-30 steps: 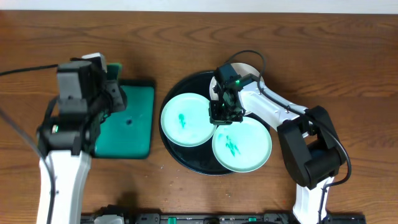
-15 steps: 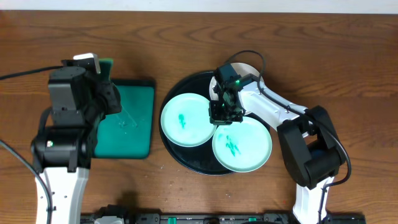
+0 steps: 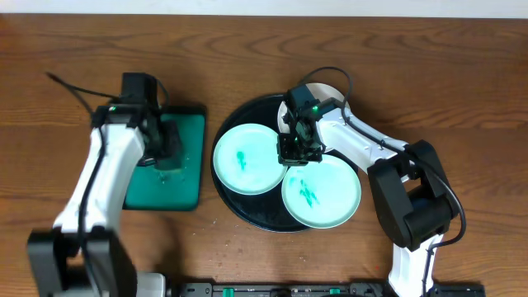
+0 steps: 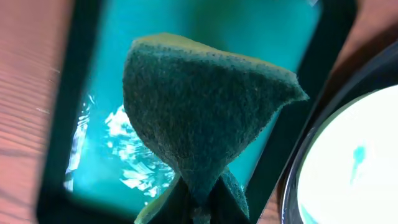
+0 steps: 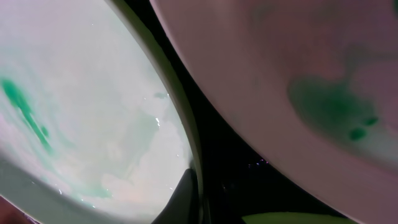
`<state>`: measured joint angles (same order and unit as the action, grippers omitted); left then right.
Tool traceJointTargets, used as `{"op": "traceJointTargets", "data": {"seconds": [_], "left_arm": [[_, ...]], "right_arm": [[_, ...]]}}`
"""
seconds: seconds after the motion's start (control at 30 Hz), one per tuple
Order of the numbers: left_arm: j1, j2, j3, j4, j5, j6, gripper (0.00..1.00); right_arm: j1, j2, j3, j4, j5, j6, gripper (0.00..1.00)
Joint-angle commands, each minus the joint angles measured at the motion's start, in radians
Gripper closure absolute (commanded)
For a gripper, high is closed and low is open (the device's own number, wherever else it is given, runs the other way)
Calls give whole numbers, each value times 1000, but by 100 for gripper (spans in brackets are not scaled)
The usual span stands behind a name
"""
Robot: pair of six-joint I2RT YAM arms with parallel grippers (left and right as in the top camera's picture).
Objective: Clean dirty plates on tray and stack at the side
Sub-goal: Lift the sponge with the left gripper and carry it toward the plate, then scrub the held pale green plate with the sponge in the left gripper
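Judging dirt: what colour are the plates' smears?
Green smears on the plates, clearest overhead.

Left claw (image 3: pixel 167 155) carried sponge (image 4: pixel 205 106) down over green tray (image 3: pixel 188 177)

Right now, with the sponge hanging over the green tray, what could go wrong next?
1. The left gripper pinches the sponge by its middle only; scrubbing might twist it loose.
2. The plates crowd the black tray, and the right gripper sits shut where they meet, so wiping the left plate could shove its neighbours or hit that arm.
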<state>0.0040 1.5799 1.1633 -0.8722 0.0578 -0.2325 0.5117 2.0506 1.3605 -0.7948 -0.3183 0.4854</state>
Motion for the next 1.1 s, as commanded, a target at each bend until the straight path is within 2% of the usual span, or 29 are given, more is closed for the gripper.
{"op": "traceJointTargets", "data": {"seconds": [0.0, 0.3, 0.47, 0.67, 0.87, 1.07], "left_arm": [[-3, 55, 12, -11, 94, -19, 93], [-60, 2, 13, 22, 294, 4, 93], [-185, 8, 13, 44, 296, -21, 93], [-301, 50, 13, 124, 211, -129, 93], [-313, 187, 13, 187, 192, -178, 93], [-313, 323, 13, 180, 151, -203, 93]], "right_arm": [[12, 53, -40, -36, 37, -30, 99], [11, 53, -40, -26, 37, -29, 99], [11, 53, -40, -25, 37, -29, 99], [12, 53, -40, -29, 36, -29, 99], [13, 53, -40, -28, 36, -29, 99], [13, 53, -40, -35, 36, -30, 99]]}}
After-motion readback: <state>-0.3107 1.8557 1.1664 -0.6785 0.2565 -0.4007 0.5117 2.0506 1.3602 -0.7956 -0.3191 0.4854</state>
